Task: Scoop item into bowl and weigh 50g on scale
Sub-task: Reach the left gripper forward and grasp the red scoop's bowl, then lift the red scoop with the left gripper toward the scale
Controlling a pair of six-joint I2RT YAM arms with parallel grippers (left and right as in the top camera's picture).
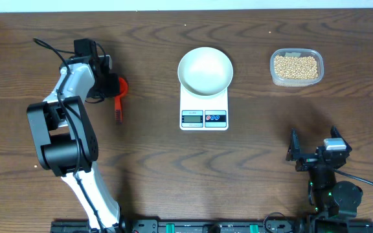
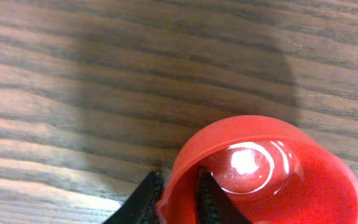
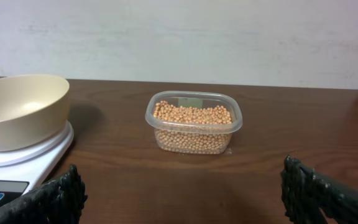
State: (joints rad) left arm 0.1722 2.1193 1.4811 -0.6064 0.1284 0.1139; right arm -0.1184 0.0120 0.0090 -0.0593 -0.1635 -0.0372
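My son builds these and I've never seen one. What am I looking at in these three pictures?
A robot's left arm and right arm stand at a wooden table. One picture looks down from above; the other two come from a camera on each wrist. On the table are a white scale with an empty cream bowl on it, a clear tub of tan beans, and a red scoop. The left gripper has its jaws either side of the scoop's wall; whether they are clamped isn't clear. The right gripper is open, holds nothing, and faces the tub.
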